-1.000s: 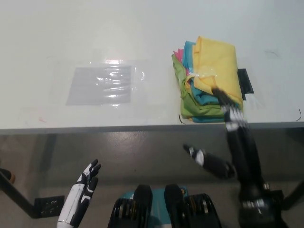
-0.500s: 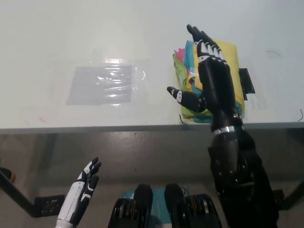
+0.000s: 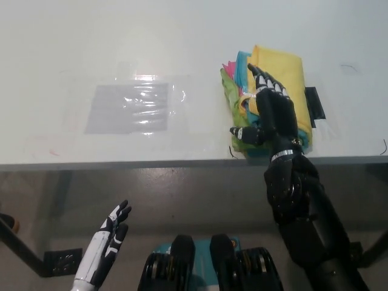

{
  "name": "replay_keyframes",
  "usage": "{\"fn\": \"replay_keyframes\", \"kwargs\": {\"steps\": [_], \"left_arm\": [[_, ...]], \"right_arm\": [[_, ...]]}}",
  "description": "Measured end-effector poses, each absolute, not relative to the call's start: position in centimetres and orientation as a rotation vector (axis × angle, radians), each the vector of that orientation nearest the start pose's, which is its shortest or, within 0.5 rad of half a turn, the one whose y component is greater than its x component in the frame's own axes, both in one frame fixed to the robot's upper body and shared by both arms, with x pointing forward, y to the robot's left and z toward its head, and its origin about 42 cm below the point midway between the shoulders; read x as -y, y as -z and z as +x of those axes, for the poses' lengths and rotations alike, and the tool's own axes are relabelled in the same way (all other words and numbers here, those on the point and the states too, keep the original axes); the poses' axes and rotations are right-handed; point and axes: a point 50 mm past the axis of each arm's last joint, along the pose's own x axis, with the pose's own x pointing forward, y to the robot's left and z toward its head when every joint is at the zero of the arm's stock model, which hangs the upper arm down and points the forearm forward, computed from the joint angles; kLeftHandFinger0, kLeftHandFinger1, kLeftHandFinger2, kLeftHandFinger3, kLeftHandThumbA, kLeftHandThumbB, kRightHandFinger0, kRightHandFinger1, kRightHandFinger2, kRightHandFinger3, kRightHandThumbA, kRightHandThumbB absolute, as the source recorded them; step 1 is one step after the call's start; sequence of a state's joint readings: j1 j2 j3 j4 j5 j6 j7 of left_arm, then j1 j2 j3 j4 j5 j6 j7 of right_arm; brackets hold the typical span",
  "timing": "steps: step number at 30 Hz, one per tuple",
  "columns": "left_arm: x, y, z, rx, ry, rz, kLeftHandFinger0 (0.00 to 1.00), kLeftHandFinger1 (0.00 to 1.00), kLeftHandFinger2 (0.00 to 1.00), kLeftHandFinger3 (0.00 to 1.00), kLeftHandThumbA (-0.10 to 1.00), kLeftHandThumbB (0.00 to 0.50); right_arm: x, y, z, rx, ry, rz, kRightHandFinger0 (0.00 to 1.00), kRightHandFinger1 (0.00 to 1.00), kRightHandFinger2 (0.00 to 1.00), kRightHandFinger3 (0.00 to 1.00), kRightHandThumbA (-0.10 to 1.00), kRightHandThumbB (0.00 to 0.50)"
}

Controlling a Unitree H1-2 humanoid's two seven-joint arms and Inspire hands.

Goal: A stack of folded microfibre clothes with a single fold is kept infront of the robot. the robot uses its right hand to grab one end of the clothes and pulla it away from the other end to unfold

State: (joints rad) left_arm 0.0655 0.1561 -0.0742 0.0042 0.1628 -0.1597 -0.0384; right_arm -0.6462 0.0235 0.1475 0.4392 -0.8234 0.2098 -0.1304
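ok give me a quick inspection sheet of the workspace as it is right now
surface: white table, front edge running across the middle of the head view, dark floor below it
job's things: stack of folded cloths, yellow on top with blue, green and pink edges showing, lying near the front edge at the right
clutter: clear plastic sheet flat on the table left of the stack; black strip poking out at the stack's right side
hands: right hand lies over the stack, fingers spread, no grip visible; left hand rests open below the table edge at lower left
cables: nothing seen
surroundings: dark table leg with base plate at lower left
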Motion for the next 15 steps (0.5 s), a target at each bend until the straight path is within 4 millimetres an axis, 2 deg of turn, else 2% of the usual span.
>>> {"fn": "replay_keyframes", "kwargs": {"steps": [3,4,5,7,8,9,10,11,12,13,14,15], "left_arm": [[-24.1,-8.8,26.1,0.085,0.132,0.313,1.0,1.0,1.0,1.0,1.0,0.312],[-24.1,-8.8,26.1,0.086,0.132,0.314,1.0,1.0,1.0,1.0,1.0,0.311],[-24.1,-8.9,26.1,0.087,0.132,0.316,1.0,1.0,1.0,1.0,1.0,0.308],[-24.1,-8.9,26.2,0.09,0.133,0.319,1.0,1.0,1.0,1.0,1.0,0.303],[-24.1,-9.0,26.3,0.092,0.133,0.32,1.0,1.0,1.0,1.0,1.0,0.304],[-24.1,-9.0,26.3,0.093,0.133,0.321,1.0,1.0,1.0,1.0,1.0,0.309],[-24.1,-9.0,26.3,0.093,0.133,0.322,1.0,1.0,1.0,1.0,1.0,0.31],[-24.1,-9.0,26.4,0.094,0.133,0.323,1.0,1.0,1.0,1.0,1.0,0.316],[-24.1,-9.0,26.4,0.094,0.133,0.323,1.0,1.0,1.0,1.0,1.0,0.317],[-24.1,-9.0,26.4,0.094,0.133,0.323,1.0,1.0,1.0,1.0,1.0,0.318],[-24.1,-9.0,26.4,0.094,0.133,0.324,1.0,1.0,1.0,1.0,1.0,0.308],[-24.1,-9.1,26.4,0.094,0.133,0.324,1.0,1.0,1.0,1.0,1.0,0.305]], "right_arm": [[12.1,-19.6,46.8,0.128,0.017,-0.91,1.0,1.0,1.0,1.0,1.0,0.327],[12.2,-19.3,46.9,0.119,0.021,-0.908,1.0,1.0,1.0,1.0,1.0,0.31],[12.4,-19.1,46.9,0.111,0.025,-0.906,1.0,1.0,1.0,1.0,1.0,0.333],[12.7,-18.7,47.0,0.095,0.029,-0.904,1.0,1.0,1.0,1.0,1.0,0.336],[12.8,-18.6,47.1,0.088,0.034,-0.9,1.0,1.0,1.0,1.0,1.0,0.313],[12.9,-18.5,47.1,0.083,0.041,-0.893,1.0,1.0,1.0,1.0,0.94,0.305],[13.0,-18.4,47.2,0.078,0.052,-0.883,0.89,1.0,1.0,1.0,0.91,0.302],[13.1,-18.3,47.2,0.075,0.062,-0.873,0.58,0.74,0.88,0.89,0.82,0.289],[13.3,-18.3,47.3,0.073,0.076,-0.859,0.13,0.31,0.49,0.48,0.56,0.254],[13.4,-18.3,47.3,0.074,0.093,-0.847,0.01,0.12,0.29,0.33,0.44,0.225],[13.5,-18.3,47.3,0.078,0.117,-0.833,0.0,0.03,0.2,0.29,0.37,0.191],[13.5,-18.3,47.3,0.085,0.135,-0.822,0.0,0.04,0.21,0.29,0.31,0.165]]}}
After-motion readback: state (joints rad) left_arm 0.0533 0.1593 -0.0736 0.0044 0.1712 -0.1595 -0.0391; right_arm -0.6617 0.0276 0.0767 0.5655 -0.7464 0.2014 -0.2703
